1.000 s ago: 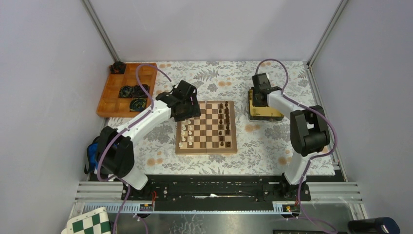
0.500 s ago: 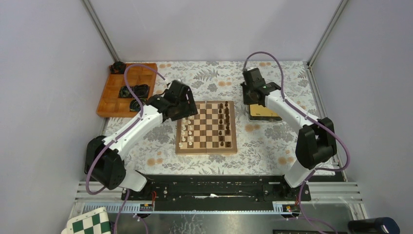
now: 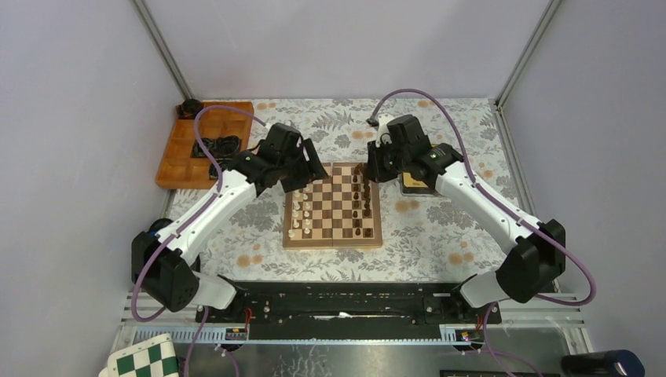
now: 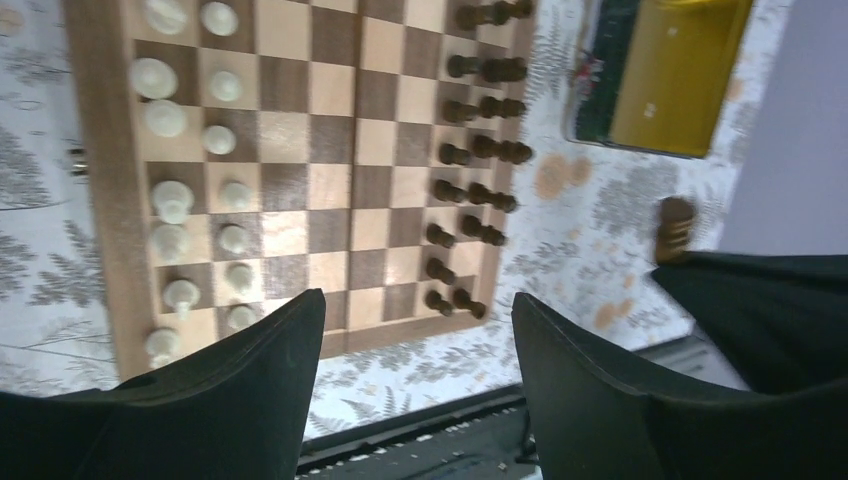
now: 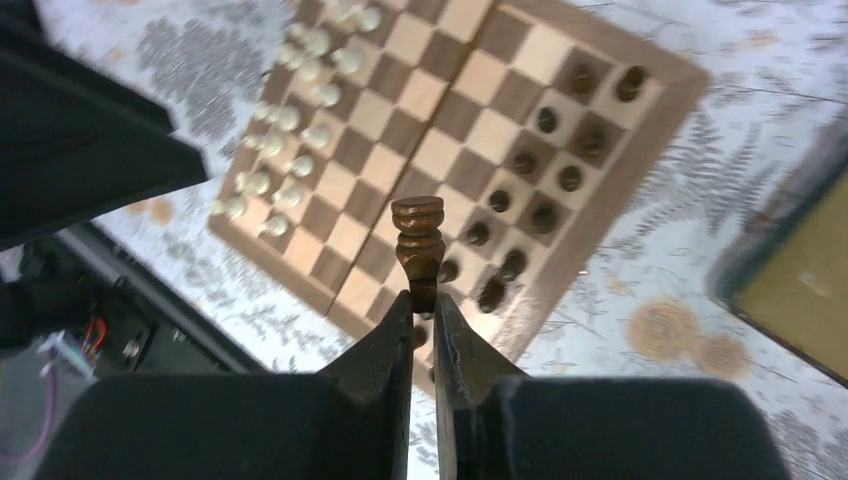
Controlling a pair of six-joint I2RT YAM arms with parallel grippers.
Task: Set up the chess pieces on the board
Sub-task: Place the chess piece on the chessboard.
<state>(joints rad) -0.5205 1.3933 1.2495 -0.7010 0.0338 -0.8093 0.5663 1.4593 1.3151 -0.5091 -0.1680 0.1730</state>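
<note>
The right gripper (image 3: 375, 166), from above, hangs over the board's (image 3: 333, 242) far right corner, and the left gripper (image 3: 309, 179) over its far left. Right wrist: jaws pinch a dark brown chessman (image 5: 418, 235) by its head above the board's dark pieces (image 5: 545, 215). Left wrist: fingers (image 4: 270, 380) spread, empty. Held so thinly, the chessman could tilt and topple neighbours.

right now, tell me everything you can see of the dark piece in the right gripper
The dark piece is a turned chessman that looks like dark brown wood, with a flat, grooved base at its free end, a narrow neck and a wider collar below. Its top end is pinched between the fingers of the right gripper, hiding the tip of the head. It is held in the air, with the board behind it, and touches nothing else.
</note>
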